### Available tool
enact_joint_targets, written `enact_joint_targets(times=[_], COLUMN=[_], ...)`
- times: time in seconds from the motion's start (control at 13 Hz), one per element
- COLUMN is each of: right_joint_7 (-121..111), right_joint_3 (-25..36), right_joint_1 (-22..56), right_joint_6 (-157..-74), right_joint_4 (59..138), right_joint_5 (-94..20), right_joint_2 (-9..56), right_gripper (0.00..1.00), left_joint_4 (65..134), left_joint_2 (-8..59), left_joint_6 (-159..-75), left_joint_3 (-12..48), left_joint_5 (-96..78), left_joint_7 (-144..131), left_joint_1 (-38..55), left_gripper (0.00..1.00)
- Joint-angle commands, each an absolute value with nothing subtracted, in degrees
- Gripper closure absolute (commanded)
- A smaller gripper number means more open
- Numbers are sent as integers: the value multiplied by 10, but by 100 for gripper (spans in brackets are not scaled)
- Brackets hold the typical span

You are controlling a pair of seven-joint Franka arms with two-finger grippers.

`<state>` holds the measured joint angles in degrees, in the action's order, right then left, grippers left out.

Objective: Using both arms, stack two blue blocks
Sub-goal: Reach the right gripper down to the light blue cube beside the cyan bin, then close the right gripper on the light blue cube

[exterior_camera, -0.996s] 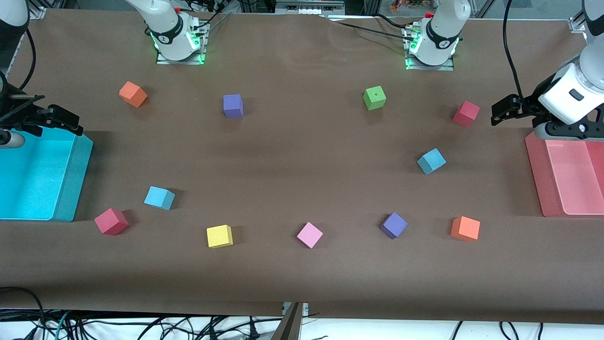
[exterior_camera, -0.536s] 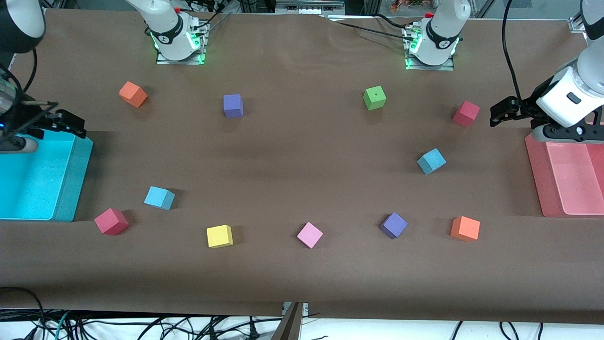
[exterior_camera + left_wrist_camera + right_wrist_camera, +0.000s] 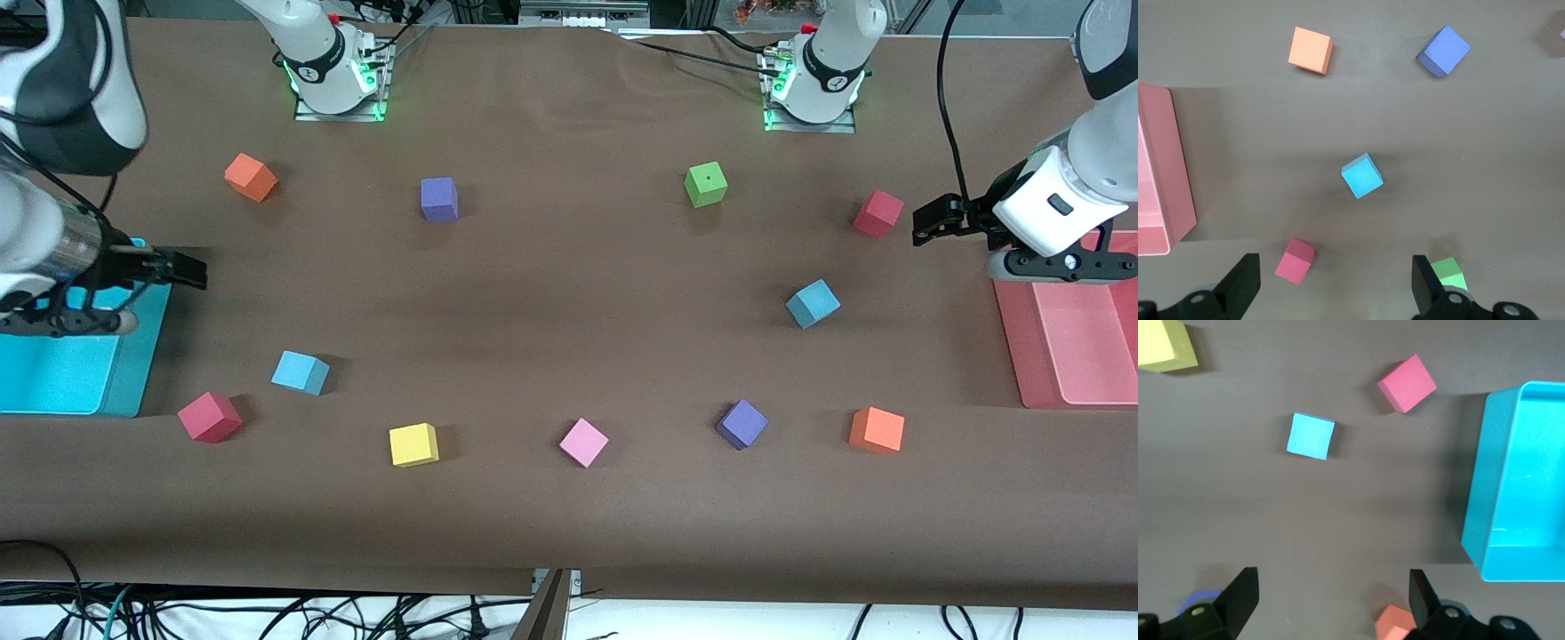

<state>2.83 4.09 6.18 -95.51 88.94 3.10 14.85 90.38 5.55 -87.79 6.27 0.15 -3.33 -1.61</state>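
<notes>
Two sky-blue blocks lie apart on the brown table. One blue block is toward the left arm's end and shows in the left wrist view. The other blue block is toward the right arm's end and shows in the right wrist view. My left gripper is open and empty in the air over bare table beside a red cube; its jaws stand wide in the left wrist view. My right gripper is open and empty over bare table beside the cyan bin; it also shows in the right wrist view.
A pink tray stands at the left arm's end. Other cubes are scattered about: green, purple, orange, red, yellow, pink, purple, orange.
My right gripper has swung off the cyan bin out over the table. My left gripper has moved a little toward the table's middle. No cube has moved.
</notes>
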Motion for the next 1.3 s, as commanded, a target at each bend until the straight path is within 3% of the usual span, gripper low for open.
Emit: enact_joint_targets(times=[0.0,0.61,1.23], right_joint_7=[71,72,75], right_joint_3=[40,41,41], right_joint_1=[83,76,65], right_joint_6=[-989,-1140,-1210], right_joint_4=[880,885,920], right_joint_5=[32,-29,-35], right_joint_2=[191,331,378], right_gripper=[1,1,1], left_joint_4=[903,903,902], left_joint_2=[63,84,91], left_joint_6=[-875,-874,-872], left_joint_3=[67,68,68], left_joint_5=[4,4,4], left_joint_7=[-41,-41,-40], left_joint_1=[-15,-14,-14], left_gripper=[0,0,0])
